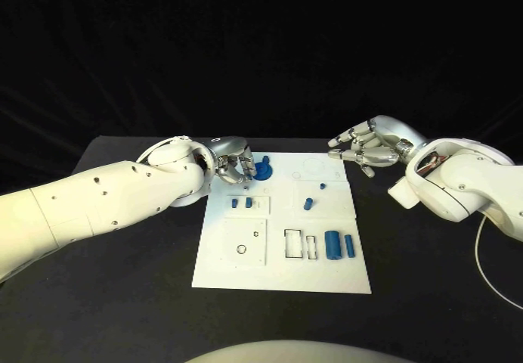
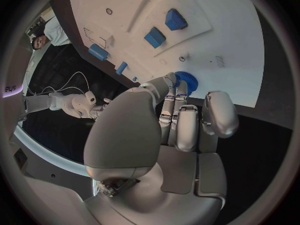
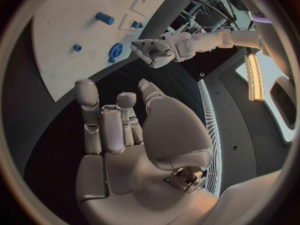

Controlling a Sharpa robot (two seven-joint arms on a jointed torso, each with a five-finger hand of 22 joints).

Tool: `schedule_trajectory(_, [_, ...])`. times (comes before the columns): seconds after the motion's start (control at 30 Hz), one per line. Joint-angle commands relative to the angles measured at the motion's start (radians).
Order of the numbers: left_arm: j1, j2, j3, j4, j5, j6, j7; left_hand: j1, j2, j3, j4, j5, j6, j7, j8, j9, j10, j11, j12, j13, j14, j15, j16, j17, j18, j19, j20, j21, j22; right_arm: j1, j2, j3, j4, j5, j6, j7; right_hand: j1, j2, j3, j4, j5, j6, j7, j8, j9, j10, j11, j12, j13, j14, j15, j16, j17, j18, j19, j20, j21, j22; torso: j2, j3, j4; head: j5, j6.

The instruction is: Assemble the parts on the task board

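The white task board [image 1: 283, 272] lies in the middle of the black table. A blue gear [image 1: 263, 167] sits at its far left corner. My left hand [image 1: 232, 162] hovers right beside it, and in the left wrist view its fingertips [image 2: 178, 102] and thumb crowd the gear [image 2: 185, 81]. The right wrist view shows a small gap between the left hand [image 3: 153, 50] and the gear [image 3: 115, 50], so I cannot tell whether it is gripped. My right hand [image 1: 365, 147] floats past the board's far right corner, fingers partly curled, holding nothing.
Two small blue blocks [image 1: 242, 203] stand left of centre on the board. A short blue cylinder [image 1: 308, 203] and a tiny peg [image 1: 323, 185] lie near the middle. Two longer cylinders [image 1: 340, 245] lie at the right beside rectangular slots [image 1: 294, 243]. Bare table surrounds the board.
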Motion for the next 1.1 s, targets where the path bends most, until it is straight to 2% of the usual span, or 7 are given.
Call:
schedule_trajectory(0.03, [-0.002,0.003,-0.001,-0.003,0.014,0.033,0.004,-0.013,0.001,0.008,-0.001,0.001,0.007,-0.001,-0.001,-0.001,0.010,-0.002,-0.002,0.001,0.031,0.001,0.001,-0.003,-0.020,0.018,0.001,0.000,0.057,-0.001,0.001,0.000,0.001,0.000,0.010,0.006,0.009,0.003,0.002,0.007,0.005,-0.003,-0.001,0.007,0.000,-0.004,-0.001,0.004,0.002,0.038,-0.006,-0.002,0.001,0.006,-0.002,-0.001,-0.005,-0.001,0.000,0.0003,-0.0010,-0.002,-0.002])
schedule_trajectory(0.33, [-0.006,-0.005,-0.003,-0.004,0.017,0.049,0.005,-0.016,0.000,0.008,-0.001,0.001,0.007,-0.001,-0.002,-0.002,0.010,-0.002,-0.004,0.002,0.029,0.001,-0.001,-0.009,-0.019,0.016,0.001,-0.004,0.056,-0.001,0.001,0.000,0.001,0.000,0.010,0.006,0.009,0.003,0.002,0.007,0.005,-0.003,-0.001,0.007,0.000,-0.004,-0.001,0.004,0.002,0.038,-0.006,-0.002,0.001,0.006,-0.002,-0.001,-0.005,-0.001,0.000,0.0015,0.0000,-0.001,-0.005])
schedule_trajectory(0.7, [-0.006,-0.013,-0.005,-0.003,0.010,0.066,-0.011,-0.019,0.000,0.009,-0.002,0.002,0.007,-0.002,-0.002,-0.002,0.010,-0.002,-0.005,0.002,0.028,0.000,-0.003,-0.012,-0.018,0.015,0.001,-0.007,0.055,-0.001,0.000,0.000,0.002,0.000,0.011,0.006,0.009,0.003,0.002,0.007,0.005,-0.003,-0.001,0.007,0.000,-0.004,-0.001,0.004,0.002,0.038,-0.006,-0.002,0.001,0.006,-0.002,-0.001,-0.005,-0.001,0.001,-0.0005,0.0002,0.002,-0.009])
schedule_trajectory(0.8, [-0.006,-0.013,-0.005,-0.003,0.009,0.072,-0.006,-0.019,0.000,0.009,-0.002,0.002,0.007,-0.002,-0.002,-0.002,0.010,-0.002,-0.005,0.002,0.028,0.000,-0.003,-0.012,-0.018,0.015,0.001,-0.007,0.055,-0.001,0.000,0.000,0.003,0.000,0.010,0.006,0.009,0.003,0.002,0.007,0.005,-0.003,-0.001,0.007,0.000,-0.004,-0.001,0.004,0.002,0.038,-0.006,-0.002,0.001,0.006,-0.002,-0.001,-0.005,-0.001,0.000,0.0001,0.0013,0.001,-0.011])
schedule_trajectory(1.1, [-0.007,-0.010,-0.011,-0.006,0.009,0.074,0.010,-0.020,0.000,0.009,-0.003,0.002,0.008,-0.002,-0.002,-0.002,0.011,-0.003,-0.005,0.002,0.028,0.000,-0.003,-0.012,-0.018,0.014,0.001,-0.009,0.054,-0.001,0.000,0.000,0.003,-0.001,0.010,0.006,0.009,0.003,0.002,0.007,0.005,-0.003,-0.001,0.007,0.000,-0.004,-0.001,0.004,0.002,0.038,-0.006,-0.002,0.001,0.006,-0.002,-0.001,-0.005,-0.001,0.000,0.0006,-0.0018,0.003,-0.014])
